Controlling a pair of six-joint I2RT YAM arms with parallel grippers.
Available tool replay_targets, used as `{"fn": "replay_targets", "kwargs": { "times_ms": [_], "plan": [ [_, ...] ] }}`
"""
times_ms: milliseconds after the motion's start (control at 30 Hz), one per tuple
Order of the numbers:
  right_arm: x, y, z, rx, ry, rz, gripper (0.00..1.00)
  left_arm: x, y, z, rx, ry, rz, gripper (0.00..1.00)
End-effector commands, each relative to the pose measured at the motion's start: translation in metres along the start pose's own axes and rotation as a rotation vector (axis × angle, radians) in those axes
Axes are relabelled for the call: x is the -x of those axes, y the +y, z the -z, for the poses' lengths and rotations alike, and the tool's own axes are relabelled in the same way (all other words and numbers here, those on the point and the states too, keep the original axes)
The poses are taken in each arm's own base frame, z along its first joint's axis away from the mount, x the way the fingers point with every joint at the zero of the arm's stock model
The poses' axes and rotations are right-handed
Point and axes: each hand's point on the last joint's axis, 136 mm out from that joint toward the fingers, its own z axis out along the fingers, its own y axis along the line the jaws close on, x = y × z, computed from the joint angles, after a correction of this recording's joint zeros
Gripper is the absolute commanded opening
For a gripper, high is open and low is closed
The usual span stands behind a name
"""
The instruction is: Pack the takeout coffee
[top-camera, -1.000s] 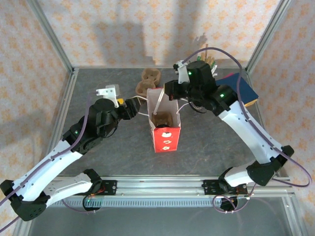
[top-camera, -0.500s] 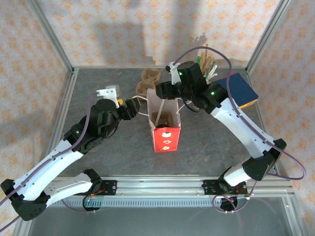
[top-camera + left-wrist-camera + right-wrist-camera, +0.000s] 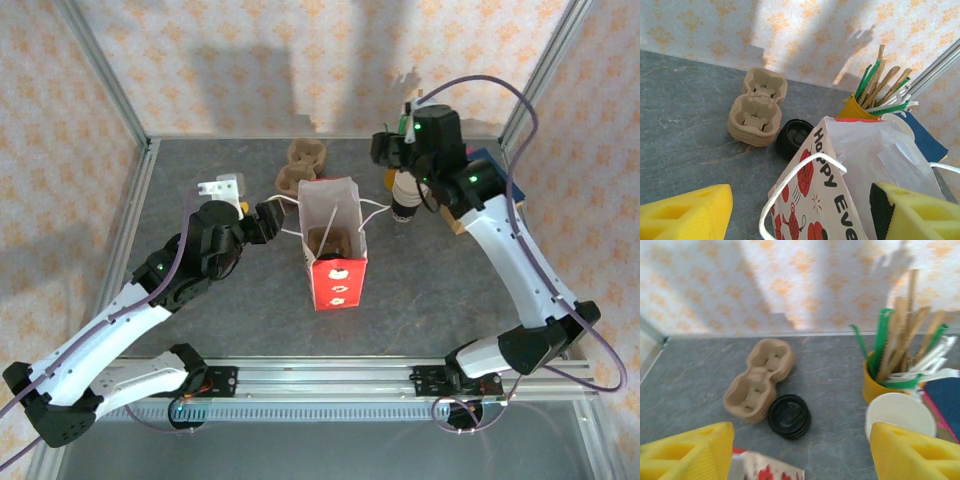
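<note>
The red printed bag point(image 3: 336, 272) stands open mid-table, its white inside point(image 3: 875, 150) facing up. Deep in the bag a dark round shape point(image 3: 337, 245) sits against brown pulp; I cannot tell if it is the takeout coffee. My left gripper point(image 3: 272, 218) is open at the bag's left side, and in the left wrist view point(image 3: 800, 215) the white handle loop point(image 3: 790, 172) and the bag's corner lie between its yellow fingers. My right gripper point(image 3: 392, 158) hangs open and empty behind the bag's right corner point(image 3: 800, 455).
A brown pulp carrier point(image 3: 303, 165) point(image 3: 757, 382) and a stack of black lids point(image 3: 789, 416) point(image 3: 795, 137) lie behind the bag. At the back right are white-rimmed cups point(image 3: 405, 200) point(image 3: 898, 415), a yellow pot of stirrers point(image 3: 880, 385) and blue napkins point(image 3: 492, 168).
My right gripper was shut at the bag's back rim; it has opened, let go, and swung right and back to above the cup stack. The left arm has not moved.
</note>
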Motion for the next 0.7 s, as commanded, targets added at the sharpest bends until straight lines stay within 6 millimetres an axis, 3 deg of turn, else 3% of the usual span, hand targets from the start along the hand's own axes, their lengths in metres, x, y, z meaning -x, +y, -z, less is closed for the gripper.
{"fn": "replay_targets", "kwargs": {
  "times_ms": [0, 133, 267, 500, 667],
  "plan": [
    [0.02, -0.039, 0.016, -0.078, -0.065, -0.089, 0.76, 0.005, 0.008, 0.003, 0.041, -0.016, -0.017, 0.74],
    [0.023, -0.108, 0.014, -0.216, -0.067, -0.207, 0.77, 0.006, 0.01, 0.004, 0.046, -0.021, -0.017, 0.75],
    [0.011, -0.16, 0.015, -0.324, -0.093, -0.307, 0.76, 0.009, 0.01, 0.007, 0.047, -0.027, -0.006, 0.75],
    [-0.045, -0.249, -0.014, -0.488, -0.019, -0.434, 0.74, 0.014, 0.016, 0.015, 0.062, -0.053, 0.008, 0.74],
    [-0.085, -0.287, -0.055, -0.537, 0.112, -0.468, 0.78, 0.02, 0.016, 0.021, 0.061, -0.058, 0.017, 0.74]
  ]
}}
